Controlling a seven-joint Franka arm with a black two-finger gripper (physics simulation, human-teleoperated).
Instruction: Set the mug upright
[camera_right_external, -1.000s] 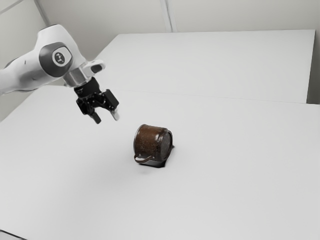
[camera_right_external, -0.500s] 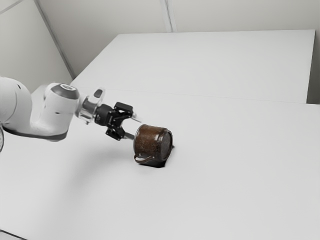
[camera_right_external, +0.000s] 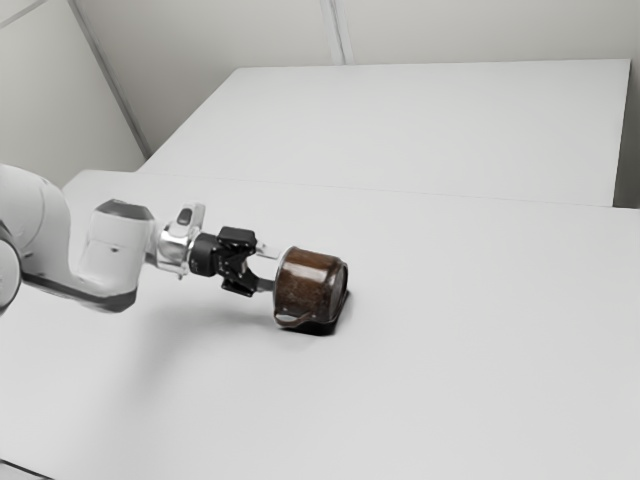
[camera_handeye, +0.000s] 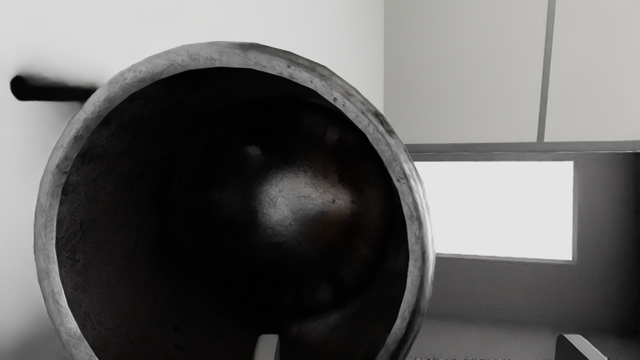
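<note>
Because the mug (camera_right_external: 312, 285) lies on its side, the upright condition is not met. At the near side, the handle (camera_right_external: 290, 320) sits low, close to the tabletop (camera_right_external: 430, 400). It may act as a stop against rolling toward the near side, but it could also catch the surface and skew the mug during rotation. The mouth faces the exterior view's left; the base faces its right.

Just left of the mouth, the gripper (camera_right_external: 273, 269) is open. Its lower finger (camera_right_external: 266, 285) lines up with the opening; its upper finger (camera_handeye: 577, 347) lies outside the rim (camera_handeye: 420, 225), on the side away from the table. Neither grips the mug. Closure from this pose would probably clamp a single stretch of wall.

Possible faults: a forward push on the rim slides the mug right; a shallow, off-centre clamp lets it pivot or slip as the hand turns; early release tips it back onto its side. At the left, the arm (camera_right_external: 115, 255) reaches in low, so a steep wrist rotation risks table contact. On the far side, a white panel (camera_right_external: 430, 130) stands well apart.
</note>
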